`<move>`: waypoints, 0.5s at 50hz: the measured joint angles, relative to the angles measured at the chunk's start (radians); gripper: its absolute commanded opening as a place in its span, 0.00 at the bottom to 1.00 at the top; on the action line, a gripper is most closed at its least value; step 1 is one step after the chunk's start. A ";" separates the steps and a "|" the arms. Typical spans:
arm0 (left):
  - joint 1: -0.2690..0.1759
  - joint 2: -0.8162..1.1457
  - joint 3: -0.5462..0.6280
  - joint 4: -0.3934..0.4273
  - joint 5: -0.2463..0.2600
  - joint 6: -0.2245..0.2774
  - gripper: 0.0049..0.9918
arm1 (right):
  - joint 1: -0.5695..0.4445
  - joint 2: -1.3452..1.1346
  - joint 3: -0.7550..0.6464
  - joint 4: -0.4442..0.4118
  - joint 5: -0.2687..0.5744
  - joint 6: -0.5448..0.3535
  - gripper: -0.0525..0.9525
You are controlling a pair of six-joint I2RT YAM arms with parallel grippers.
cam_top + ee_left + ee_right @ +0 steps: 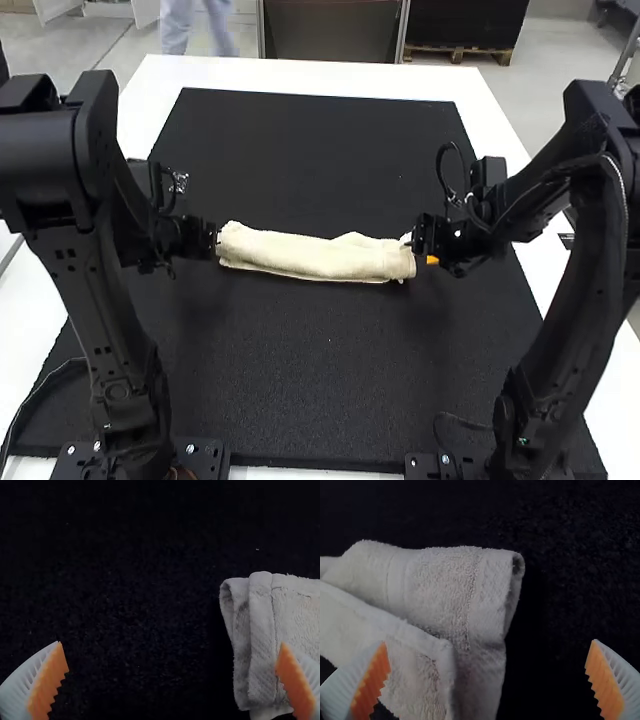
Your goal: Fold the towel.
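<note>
Two sets of open jaws, one by each end of the towel (310, 252): left gripper (171, 644) and right gripper (489, 641), neither clamped on cloth. Towel lies on black mat (300, 370), folded into a narrow, layered strip. Main risk: loose flap (415, 662) sits askew at the towel's right end; closing there may catch it alone and peel the fold open. At the towel's left end, a shallow pinch could miss lower layers.
</note>
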 measured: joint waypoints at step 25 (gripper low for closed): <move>0.000 -0.076 0.000 -0.001 0.011 -0.049 0.98 | 0.071 0.078 0.050 -0.002 -0.002 0.007 0.95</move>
